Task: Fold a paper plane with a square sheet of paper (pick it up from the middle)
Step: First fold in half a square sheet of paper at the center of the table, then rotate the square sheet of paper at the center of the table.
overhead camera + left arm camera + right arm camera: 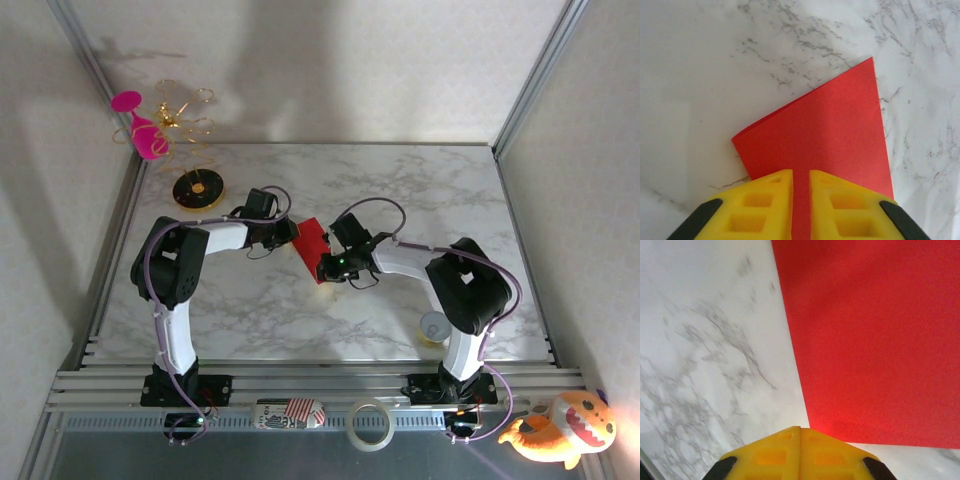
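A: Which step?
B: Likely an early crease. Square sheet of paper [312, 243], doubled over, lies mid-frame. Left gripper [801, 172] is a slit apart over it; right gripper [800, 429] is closed and empty at its edge.
A: Next?
B: Probably 1 regrip, corner fold.

The square sheet of paper [830, 135] is bright red and plain, folded over (two layers show along one edge), lying nearly flat. It runs from under the left gripper [801, 172] forward, and lies just beside the right gripper [800, 429].
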